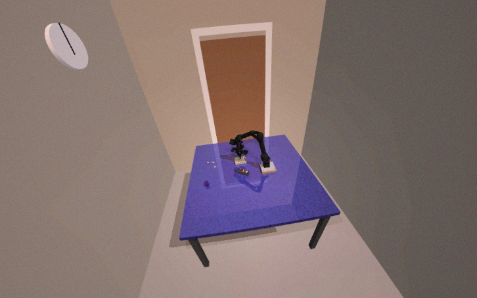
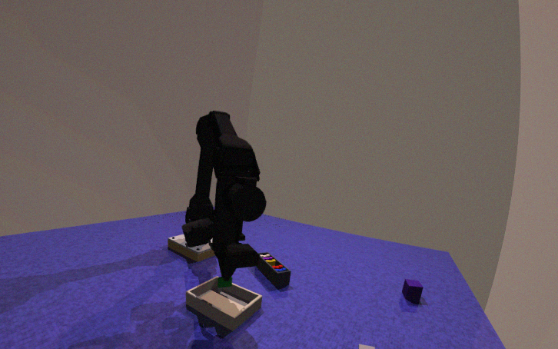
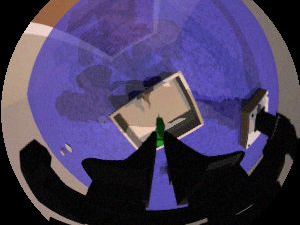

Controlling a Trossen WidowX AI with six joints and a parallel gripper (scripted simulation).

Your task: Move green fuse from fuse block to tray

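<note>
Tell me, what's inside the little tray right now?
The tray shows only its pale floor, partly in shadow. The gripper holds the green fuse over the tray's far rim, not yet released. The near wall hides part of the floor.

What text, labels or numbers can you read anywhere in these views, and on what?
None: no legible text in any view. The wall clock shows a bare face with one dark line, no numerals. The fuse block, tray and green fuse in the gripper carry no readable marking.
</note>
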